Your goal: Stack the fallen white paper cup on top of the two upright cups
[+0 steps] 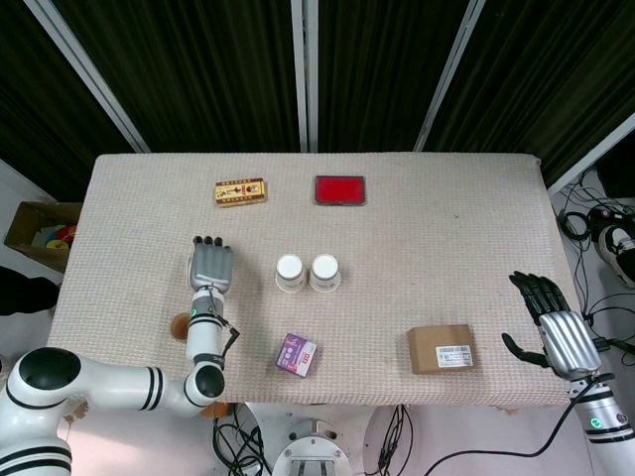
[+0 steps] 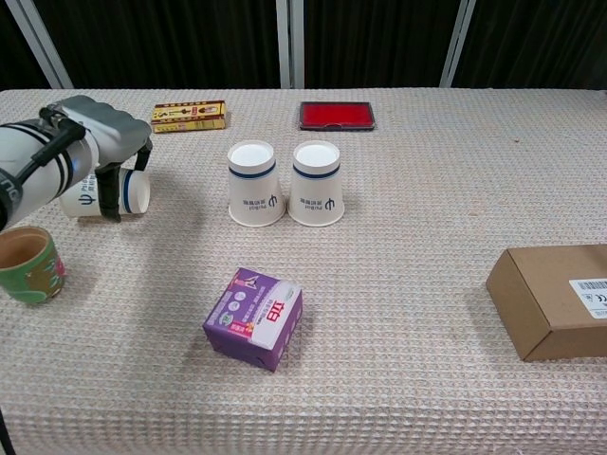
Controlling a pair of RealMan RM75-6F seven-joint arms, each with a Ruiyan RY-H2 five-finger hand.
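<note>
The fallen white paper cup (image 2: 85, 195) lies on its side at the left of the table, mouth to the left. My left hand (image 2: 106, 138) sits low over it, with fingers (image 2: 110, 194) hanging down in front of and behind the cup. In the head view the hand (image 1: 210, 268) hides the cup and its fingers look stretched out. Two white cups (image 2: 255, 182) (image 2: 317, 182) stand side by side at the centre, to the right of that hand. My right hand (image 1: 556, 325) hovers off the table's right front corner, fingers spread, holding nothing.
A green and brown cup (image 2: 28, 263) stands just in front of the fallen cup. A purple box (image 2: 253, 318) lies in front of the standing cups and a brown carton (image 2: 555, 299) at the right. A yellow-red box (image 2: 188, 115) and a red case (image 2: 337, 115) lie at the back.
</note>
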